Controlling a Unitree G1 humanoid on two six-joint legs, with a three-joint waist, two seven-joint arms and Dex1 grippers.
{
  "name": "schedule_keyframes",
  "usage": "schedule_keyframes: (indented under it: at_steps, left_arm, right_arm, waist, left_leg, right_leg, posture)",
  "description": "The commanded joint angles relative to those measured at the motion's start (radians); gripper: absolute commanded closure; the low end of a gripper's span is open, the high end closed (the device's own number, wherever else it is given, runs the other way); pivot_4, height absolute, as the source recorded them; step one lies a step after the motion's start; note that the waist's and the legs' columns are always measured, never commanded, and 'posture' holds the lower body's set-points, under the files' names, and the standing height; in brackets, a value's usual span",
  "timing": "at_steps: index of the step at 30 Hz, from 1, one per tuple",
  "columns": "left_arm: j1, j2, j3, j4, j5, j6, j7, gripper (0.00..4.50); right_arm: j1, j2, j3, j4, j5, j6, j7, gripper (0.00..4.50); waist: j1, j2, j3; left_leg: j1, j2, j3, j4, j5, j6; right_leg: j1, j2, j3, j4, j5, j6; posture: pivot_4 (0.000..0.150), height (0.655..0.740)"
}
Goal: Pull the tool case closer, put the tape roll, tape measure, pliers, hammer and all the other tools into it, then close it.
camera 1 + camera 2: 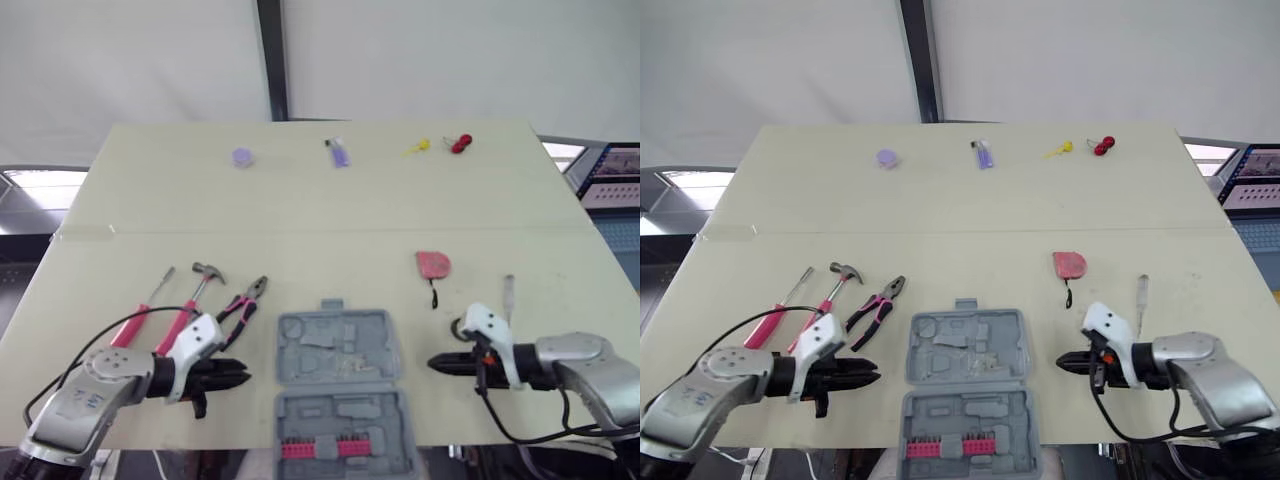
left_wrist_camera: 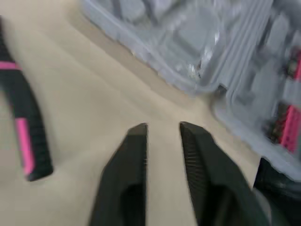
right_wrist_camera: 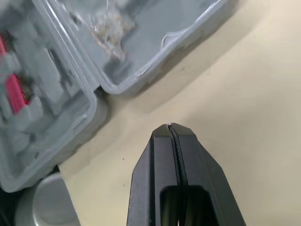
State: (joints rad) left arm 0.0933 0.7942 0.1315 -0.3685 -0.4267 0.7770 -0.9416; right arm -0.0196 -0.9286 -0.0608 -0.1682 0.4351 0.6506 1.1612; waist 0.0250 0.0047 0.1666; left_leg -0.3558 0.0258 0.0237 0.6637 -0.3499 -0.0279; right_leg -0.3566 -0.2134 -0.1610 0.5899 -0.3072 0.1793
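Note:
The grey tool case [image 1: 338, 388] lies open at the table's near edge, with a strip of pink bits in its near half. My left gripper [image 1: 238, 375] hovers just left of the case, its fingers a narrow gap apart and empty [image 2: 162, 128]. My right gripper [image 1: 436, 363] points at the case from the right, shut on nothing [image 3: 170, 127]. A hammer [image 1: 198, 291], pliers [image 1: 244, 302] and a pink-handled screwdriver [image 1: 140, 316] lie behind the left gripper. The red tape measure [image 1: 432, 265] and a slim grey-handled tool [image 1: 508, 294] lie behind the right gripper. A dark ring [image 1: 460, 328] shows partly behind the right wrist.
At the table's far edge sit a small purple disc [image 1: 242, 157], a purple item [image 1: 339, 153], a yellow piece [image 1: 417, 149] and a red piece [image 1: 459, 144]. A cable runs from each wrist toward the near edge. Bare tabletop spans the middle.

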Motion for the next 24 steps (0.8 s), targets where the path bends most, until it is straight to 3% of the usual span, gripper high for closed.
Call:
schedule_keyframes:
  at_steps: [1,4,7,11,16,24]
  left_arm:
    - [0.038,0.006,0.221,0.026,-0.098,0.043,0.009,1.69]
    - [0.069,-0.001,0.398,0.100,-0.115,0.034,0.049,0.17]
    - [0.056,-0.029,0.530,0.181,-0.134,0.009,0.103,0.00]
    - [0.033,-0.038,0.639,0.350,-0.072,-0.082,0.223,0.00]
    - [0.020,-0.032,0.662,0.560,0.037,-0.260,0.356,0.00]
    - [-0.039,-0.031,0.701,0.780,0.073,-0.431,0.526,0.00]
  right_arm:
    - [0.010,-0.040,-0.207,0.125,0.089,0.008,0.039,3.21]
    - [0.016,-0.073,-0.353,0.299,0.086,-0.032,0.024,1.70]
    - [0.006,-0.079,-0.427,0.433,0.061,-0.090,-0.015,0.18]
    - [-0.027,-0.058,-0.473,0.613,0.012,-0.223,-0.096,0.07]
    - [-0.073,-0.029,-0.474,0.765,-0.024,-0.348,-0.159,0.07]
    - [-0.106,0.007,-0.481,0.847,-0.026,-0.438,-0.197,0.07]
  waist:
    - [-0.001,0.000,0.000]
    - [-0.002,0.000,0.000]
    - [-0.002,0.000,0.000]
    - [-0.005,0.000,0.000]
    - [-0.015,0.000,0.000]
    - [-0.029,0.000,0.000]
  left_leg:
    - [0.000,0.000,0.000,0.000,0.000,0.000]
    - [0.000,0.000,0.000,0.000,0.000,0.000]
    - [0.000,0.000,0.001,-0.001,0.000,0.000]
    - [0.001,0.000,0.001,-0.001,0.000,0.000]
    - [0.002,0.001,0.002,-0.002,0.000,0.000]
    - [0.002,0.001,0.002,-0.003,-0.001,-0.001]
  right_leg:
    - [0.000,0.000,0.000,0.000,0.000,0.000]
    - [0.000,0.000,0.000,0.000,0.000,0.000]
    - [0.000,0.000,0.000,-0.001,0.000,0.000]
    - [0.000,0.000,0.000,-0.001,0.000,0.000]
    - [0.000,0.000,0.000,-0.001,0.000,0.000]
    - [0.000,0.001,0.000,-0.001,0.000,0.000]
  posture:
    - [0.150,0.7400]
    - [0.150,0.7400]
    - [0.150,0.7400]
    - [0.150,0.7400]
    - [0.150,0.7400]
    - [0.150,0.7400]
